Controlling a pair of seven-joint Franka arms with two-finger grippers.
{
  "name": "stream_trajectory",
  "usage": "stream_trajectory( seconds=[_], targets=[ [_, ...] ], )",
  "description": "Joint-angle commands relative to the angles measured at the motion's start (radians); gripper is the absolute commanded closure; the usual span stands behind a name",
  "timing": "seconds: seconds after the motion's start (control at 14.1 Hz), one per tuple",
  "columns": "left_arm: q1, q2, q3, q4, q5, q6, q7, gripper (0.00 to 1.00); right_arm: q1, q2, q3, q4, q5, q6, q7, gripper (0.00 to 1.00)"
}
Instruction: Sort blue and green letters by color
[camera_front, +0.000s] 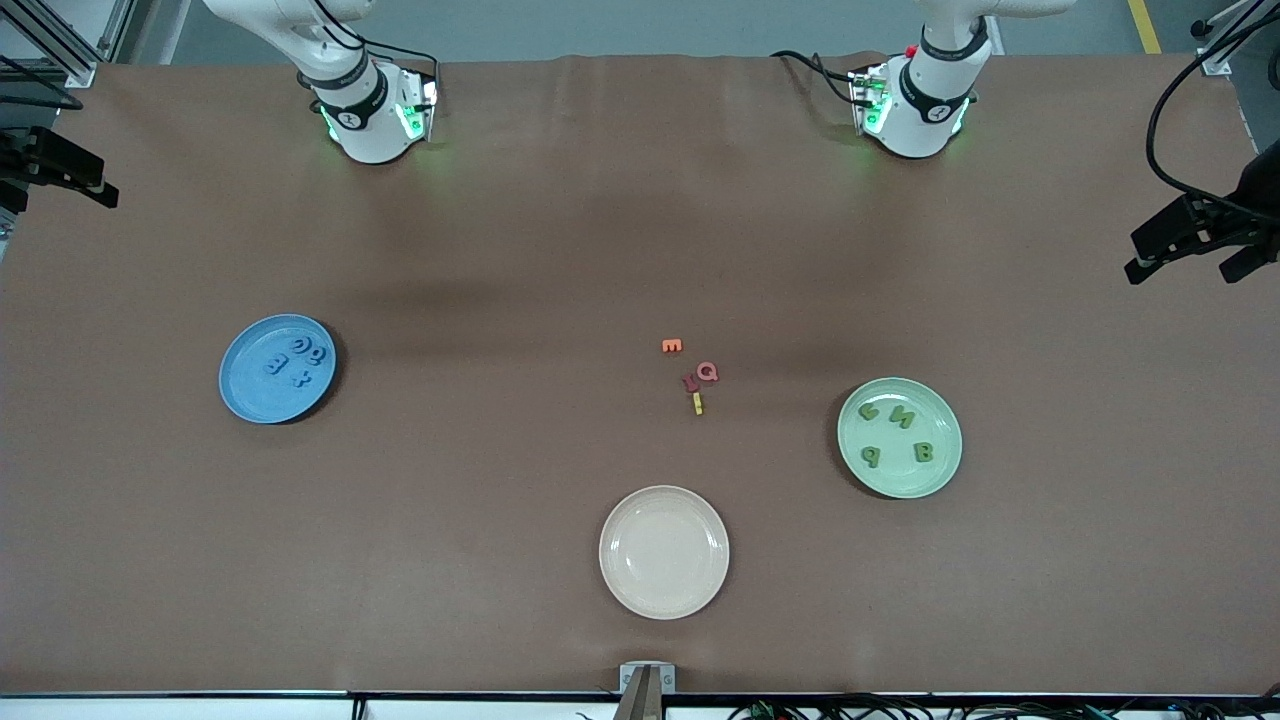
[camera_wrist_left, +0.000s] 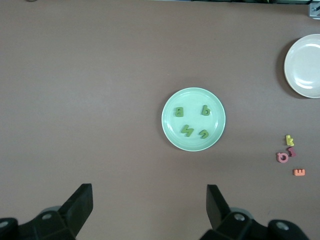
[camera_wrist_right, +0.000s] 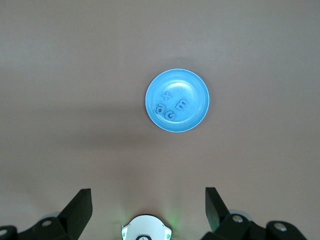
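Observation:
Four blue letters lie on the blue plate toward the right arm's end of the table. They also show in the right wrist view on that plate. Four dark green letters lie on the pale green plate toward the left arm's end, and also show in the left wrist view on that plate. My left gripper is open and empty, high over the bare table near the green plate. My right gripper is open and empty, high over the bare table near the blue plate. Both grippers show in the front view.
An empty cream plate sits nearest the front camera, mid-table. An orange E, a pink-red Q, a small red letter and a small yellow letter lie loose mid-table, between the plates.

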Motion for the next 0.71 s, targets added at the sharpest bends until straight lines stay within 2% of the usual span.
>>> stream_trajectory(
  seconds=[0.0, 0.36, 0.5, 0.64],
  targets=[
    [0.005, 0.012, 0.012, 0.02, 0.003, -0.021, 0.008, 0.0, -0.007, -0.034, 0.007, -0.03, -0.003, 0.012, -0.009, 0.0],
    [0.03, 0.038, 0.008, 0.025, 0.005, -0.011, 0.009, 0.0, -0.007, -0.034, 0.007, -0.03, -0.003, 0.012, -0.009, 0.0],
    [0.071, 0.036, -0.038, 0.025, 0.005, -0.011, 0.009, 0.0, -0.007, -0.034, 0.007, -0.03, -0.003, 0.012, -0.009, 0.0],
    [0.076, 0.036, -0.049, 0.025, 0.003, -0.012, 0.009, 0.0, -0.005, -0.034, 0.007, -0.03, -0.003, 0.012, -0.009, 0.0]
  ],
)
